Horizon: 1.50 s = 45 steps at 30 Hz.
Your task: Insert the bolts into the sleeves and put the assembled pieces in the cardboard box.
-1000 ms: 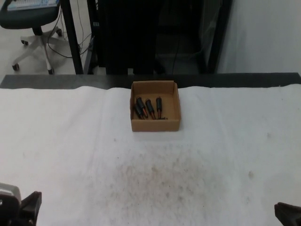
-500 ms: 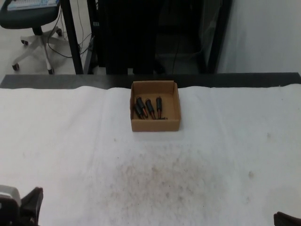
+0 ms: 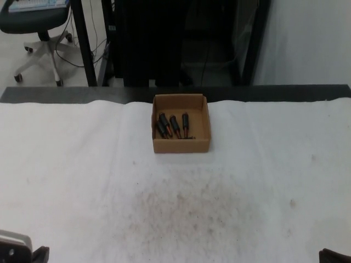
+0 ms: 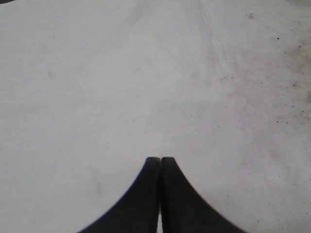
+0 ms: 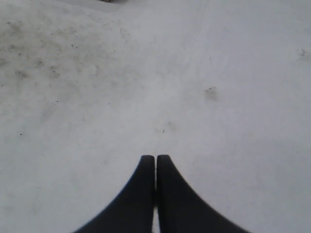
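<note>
A small cardboard box (image 3: 199, 143) stands on the white cloth at the middle back of the bench. Several dark assembled bolt-and-sleeve pieces (image 3: 173, 125) lie inside it, side by side. My left gripper (image 4: 160, 159) is shut with nothing between its fingers, over bare cloth; in the high view the left arm (image 3: 16, 251) shows at the near left corner. My right gripper (image 5: 155, 157) is also shut and empty over stained cloth, and the right arm (image 3: 334, 256) sits at the near right corner. Both grippers are far from the box.
The white cloth (image 3: 82, 164) covers the bench, with a brownish stained patch (image 3: 181, 208) in the near middle. A dark bench edge (image 3: 66, 93) runs along the back. Behind it are a black frame (image 3: 148, 44) and an office chair (image 3: 38, 33).
Both arms have drawn back toward the near edge, so less of each shows in the high view. The box and its pieces have not moved.
</note>
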Motion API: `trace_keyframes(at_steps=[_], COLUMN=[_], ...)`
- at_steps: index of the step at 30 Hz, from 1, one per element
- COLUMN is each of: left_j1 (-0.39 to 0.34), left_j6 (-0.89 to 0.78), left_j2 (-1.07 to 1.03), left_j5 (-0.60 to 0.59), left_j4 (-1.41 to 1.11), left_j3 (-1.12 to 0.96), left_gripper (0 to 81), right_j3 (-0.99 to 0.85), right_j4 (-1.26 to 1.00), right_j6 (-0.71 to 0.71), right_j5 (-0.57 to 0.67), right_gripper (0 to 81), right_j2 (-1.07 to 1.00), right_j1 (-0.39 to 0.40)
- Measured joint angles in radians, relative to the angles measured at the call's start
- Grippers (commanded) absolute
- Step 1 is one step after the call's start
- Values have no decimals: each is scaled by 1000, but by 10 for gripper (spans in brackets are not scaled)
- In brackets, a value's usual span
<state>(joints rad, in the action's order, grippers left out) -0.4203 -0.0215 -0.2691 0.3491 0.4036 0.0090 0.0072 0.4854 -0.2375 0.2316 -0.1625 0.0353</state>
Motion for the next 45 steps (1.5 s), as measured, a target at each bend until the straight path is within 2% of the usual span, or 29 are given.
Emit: trace_keyframes(at_steps=[12, 22, 40, 45], left_j1=[0, 0, 9, 9], left_j6=[0, 0, 0, 0], left_j2=[38, 264, 266, 269], left_j5=[0, 0, 0, -57], left_j4=[5, 7, 9, 69], left_j3=[0, 0, 0, 0], left_gripper=[3, 3, 3, 3], right_j3=[0, 0, 0, 2], right_j4=[0, 1, 33, 93], right_j6=[0, 0, 0, 0], right_j5=[0, 0, 0, 0], right_gripper=[8, 8, 8, 8], right_j2=[2, 148, 161, 163], right_j1=[0, 0, 0, 0])
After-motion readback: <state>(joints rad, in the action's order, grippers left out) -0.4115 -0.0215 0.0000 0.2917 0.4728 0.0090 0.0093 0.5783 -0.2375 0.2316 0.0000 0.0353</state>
